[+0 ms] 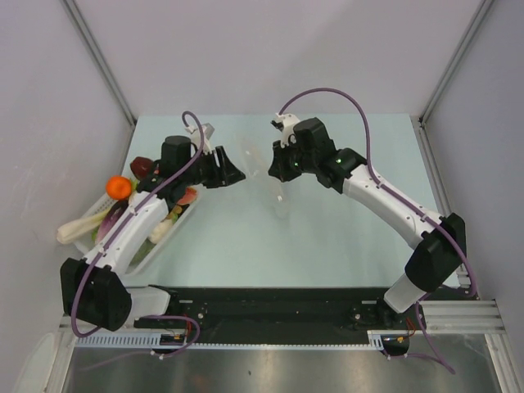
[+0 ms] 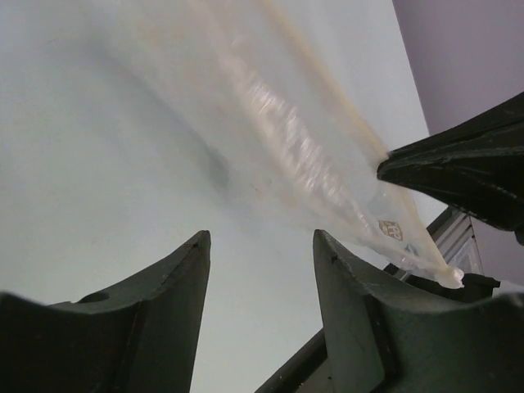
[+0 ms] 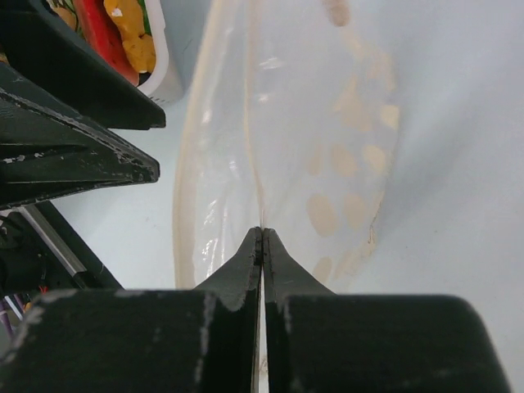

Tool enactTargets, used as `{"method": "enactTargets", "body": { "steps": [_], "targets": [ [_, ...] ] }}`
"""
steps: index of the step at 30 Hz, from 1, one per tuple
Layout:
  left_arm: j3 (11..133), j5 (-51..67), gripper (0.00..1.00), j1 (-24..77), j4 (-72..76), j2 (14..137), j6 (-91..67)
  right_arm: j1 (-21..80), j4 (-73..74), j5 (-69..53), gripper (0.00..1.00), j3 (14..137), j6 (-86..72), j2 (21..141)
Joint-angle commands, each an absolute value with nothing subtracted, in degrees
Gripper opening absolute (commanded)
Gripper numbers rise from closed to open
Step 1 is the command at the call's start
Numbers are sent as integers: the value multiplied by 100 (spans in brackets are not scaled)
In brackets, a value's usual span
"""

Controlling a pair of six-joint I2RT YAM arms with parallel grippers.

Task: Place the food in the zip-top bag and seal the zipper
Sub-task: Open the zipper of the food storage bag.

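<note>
Zip-top bag (image 3: 327, 164) is mid-table, lifted off the table (image 1: 327, 246) at one end and sagging between the two arms. No food can be made out inside it.

Right pincer (image 3: 262, 233), at 3 o'clock of the bag, is pressed together on one lip of the mouth. The film runs straight into the closed tips.

Left pincer (image 2: 260, 239), at 9 o'clock of the bag, is spread with nothing between its fingers. The bag hangs just past its tips, toward 12 o'clock in its own camera. The zipper (image 2: 327, 80) shows as a pale strip running to the other pincer.

Food (image 3: 105, 33) sits in the white tray (image 3: 168, 70) at 9 o'clock of the table, well apart from the bag mouth.

Risks, as I judge them:
- The left fingers could close on air or on both lips together. The film is clear and limp and the second lip is hard to single out, so the mouth would stay shut.
- The grip on the right is thin, so a sideways pull from the left could slide the lip out and drop the bag flat.
- If the mouth sags closed, the pieces would land on the table.
</note>
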State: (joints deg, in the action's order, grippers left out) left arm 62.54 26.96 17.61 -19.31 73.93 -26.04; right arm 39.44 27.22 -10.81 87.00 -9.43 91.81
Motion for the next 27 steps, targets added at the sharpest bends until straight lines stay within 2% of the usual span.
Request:
{"method": "enactTargets", "body": {
  "steps": [1,9,22,23,25,26,27],
  "targets": [
    [5977,2804,59,1679,-1354,7004,-2909,3920,2408,-1028,0,8675,-1046,8947],
    [6038,3006,71,1687,-1029,7304,-3286,3929,2355,-1265,0,8666,-1125,8982],
    [6363,2944,71,1740,-923,8313,-3489,4201,2294,-1538,0,8675,-1055,9026],
    [6355,2970,70,1749,-879,8349,-3507,4210,2311,-1538,0,8666,-1063,9026],
    [6372,2980,58,1749,-1001,8358,-3455,4175,2338,-1494,0,8657,-1046,9009],
    [6372,2971,43,1749,-1072,8332,-3297,4088,2364,-1477,0,8631,-1037,8983],
    [6372,2953,35,1749,-1151,8271,-3192,4009,2382,-1468,0,8613,-1055,8965]
  ]
}}
